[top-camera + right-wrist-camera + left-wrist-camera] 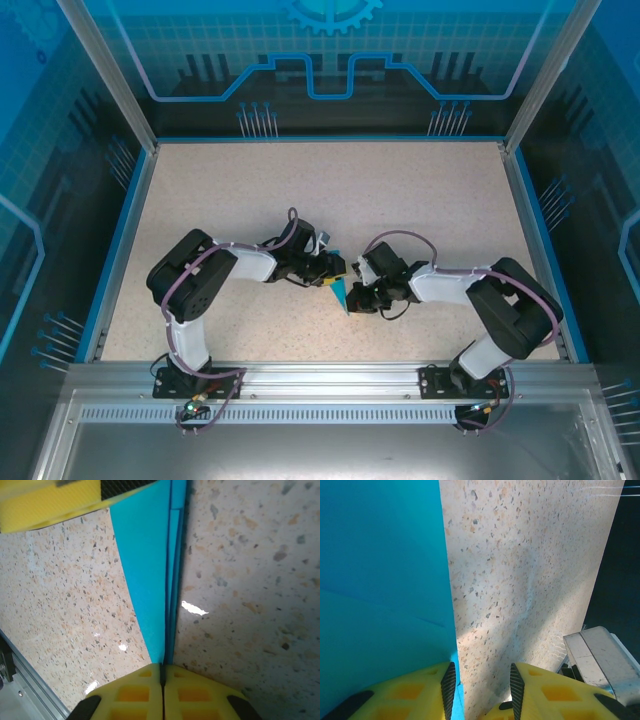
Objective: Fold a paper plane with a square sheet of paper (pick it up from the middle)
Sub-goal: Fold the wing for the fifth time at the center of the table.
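The square sheet of paper [340, 293] is bright cyan-blue and folded into narrow layers, held on edge between the two arms at the table's middle. My right gripper [162, 667] is shut on the tapered end of the fold [150, 570], its yellow fingers pressed together. In the top view that gripper [352, 296] meets the paper from the right. My left gripper [480, 672] stands open, speckled table showing between its pads. The paper [380, 580] lies along the inner face of its left finger [448, 682]. From above, the left gripper [335, 268] sits just above the paper.
The speckled beige table [300, 190] is bounded by a blue rim [125, 230] and transparent walls. An aluminium rail [320, 378] runs along the near edge and also appears at the lower left of the right wrist view [20, 690]. A grey metal part [600, 655] stands right of the left gripper.
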`<action>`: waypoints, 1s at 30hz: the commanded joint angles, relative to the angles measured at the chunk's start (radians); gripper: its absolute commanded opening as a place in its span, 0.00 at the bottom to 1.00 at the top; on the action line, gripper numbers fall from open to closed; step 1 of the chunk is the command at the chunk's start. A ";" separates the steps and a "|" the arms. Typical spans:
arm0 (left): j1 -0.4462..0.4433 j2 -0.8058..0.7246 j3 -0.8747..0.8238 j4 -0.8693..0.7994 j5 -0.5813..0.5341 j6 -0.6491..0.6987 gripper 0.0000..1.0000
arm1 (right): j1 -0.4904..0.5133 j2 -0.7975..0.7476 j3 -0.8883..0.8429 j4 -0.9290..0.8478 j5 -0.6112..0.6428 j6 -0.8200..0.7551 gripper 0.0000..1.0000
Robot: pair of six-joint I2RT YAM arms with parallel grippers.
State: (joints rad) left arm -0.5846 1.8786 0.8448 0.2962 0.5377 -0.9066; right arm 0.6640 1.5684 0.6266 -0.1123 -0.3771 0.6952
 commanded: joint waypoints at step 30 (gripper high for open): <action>0.000 0.028 0.020 -0.069 -0.024 0.035 0.38 | -0.011 0.002 0.020 0.187 -0.135 0.114 0.11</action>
State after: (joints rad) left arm -0.5846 1.8793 0.8505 0.2855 0.5373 -0.9062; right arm 0.6624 1.5482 0.6304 0.0151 -0.4633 0.7860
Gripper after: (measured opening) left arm 0.381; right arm 0.108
